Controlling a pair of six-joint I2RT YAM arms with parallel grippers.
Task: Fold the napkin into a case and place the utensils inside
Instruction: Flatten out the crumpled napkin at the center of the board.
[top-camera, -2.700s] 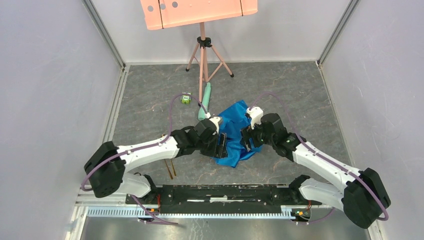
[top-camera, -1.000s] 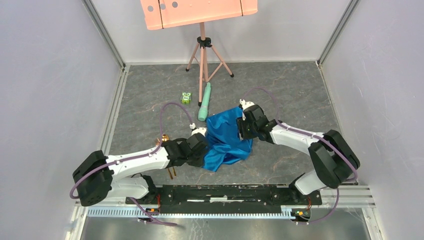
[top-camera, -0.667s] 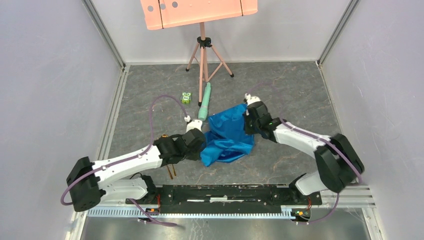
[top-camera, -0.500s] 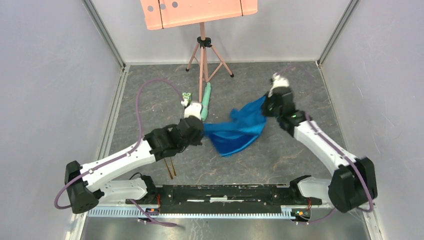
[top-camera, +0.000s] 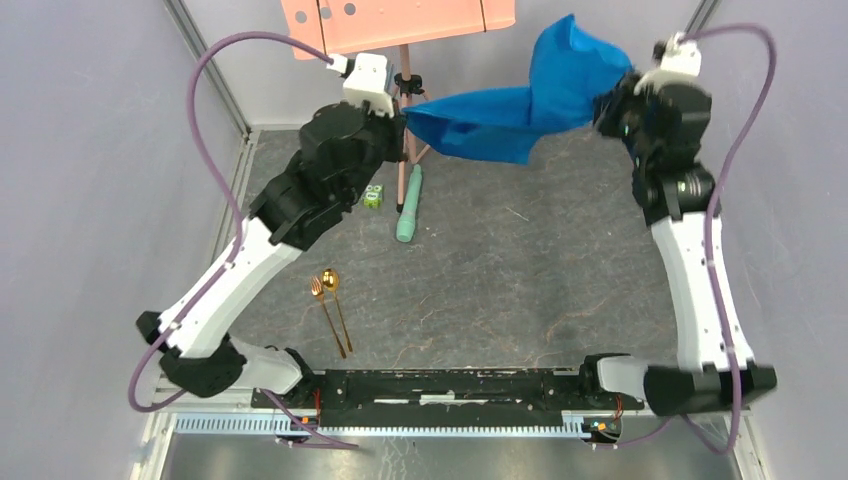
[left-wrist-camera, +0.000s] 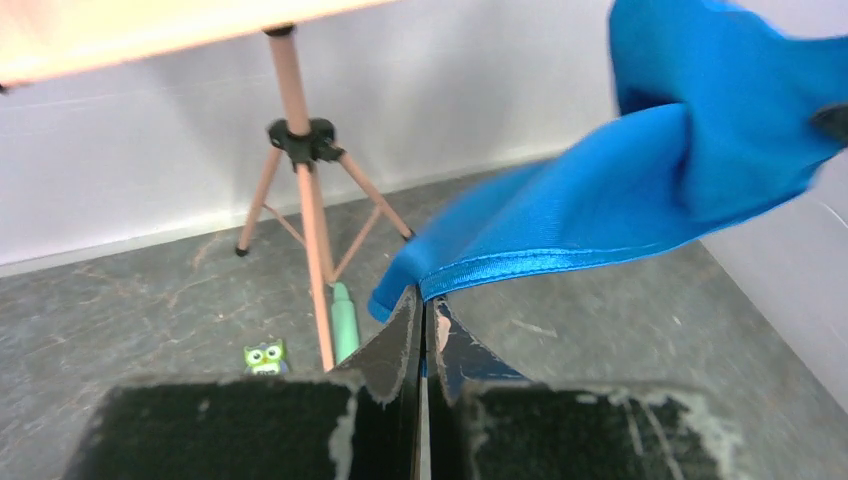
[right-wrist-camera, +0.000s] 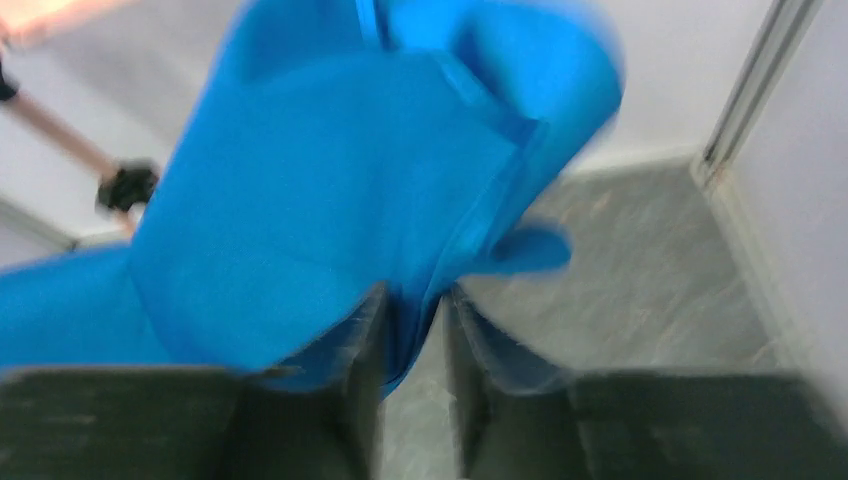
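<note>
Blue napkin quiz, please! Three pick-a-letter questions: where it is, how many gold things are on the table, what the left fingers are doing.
1. Where is the napkin? A lying flat B up in the air C on the tripod
2. How many gold utensils lie on the table? A one B two C four
3. The left fingers are: A wide open B shut on the napkin C holding a spoon
B: it hangs stretched above the table. B: one fork and one spoon. B: the blue hem is pinched between them.
</note>
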